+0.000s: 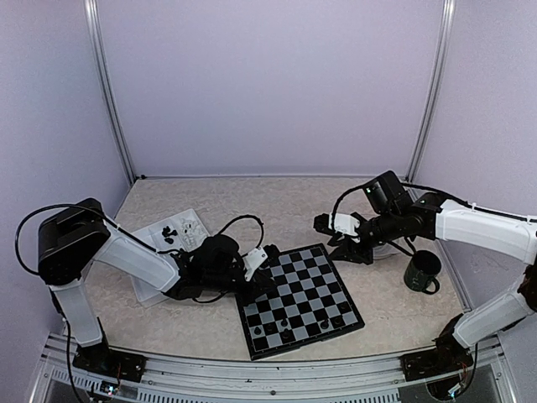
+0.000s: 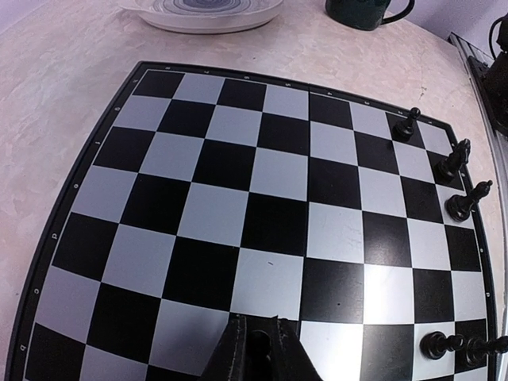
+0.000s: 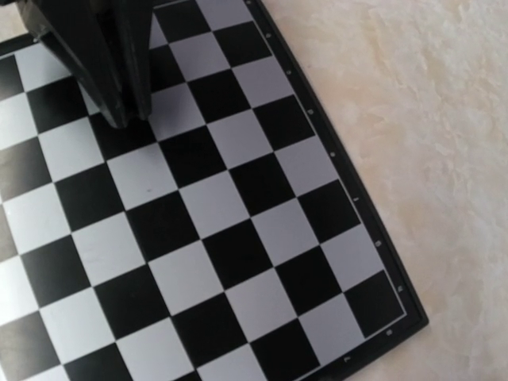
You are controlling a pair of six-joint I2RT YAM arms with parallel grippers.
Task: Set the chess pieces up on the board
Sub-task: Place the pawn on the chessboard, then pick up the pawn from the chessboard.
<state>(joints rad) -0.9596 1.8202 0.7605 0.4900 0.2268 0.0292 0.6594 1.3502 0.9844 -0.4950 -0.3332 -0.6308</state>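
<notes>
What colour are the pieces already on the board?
Black, every one of the chess pieces visible on the board; the left wrist view shows them best.

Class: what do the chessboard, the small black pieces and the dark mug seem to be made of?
Black-and-grey chequered chessboard: smooth, probably plastic or laminated card; squares show soft glare. Small black chess pieces: likely glossy moulded plastic, with highlights. Dark green mug: probably glazed ceramic, shiny.

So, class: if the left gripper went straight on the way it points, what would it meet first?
Probably the board, on bare squares just ahead of the left gripper, which seems tilted downward. The black pieces stand well off to one side. Depth is unclear.
</notes>
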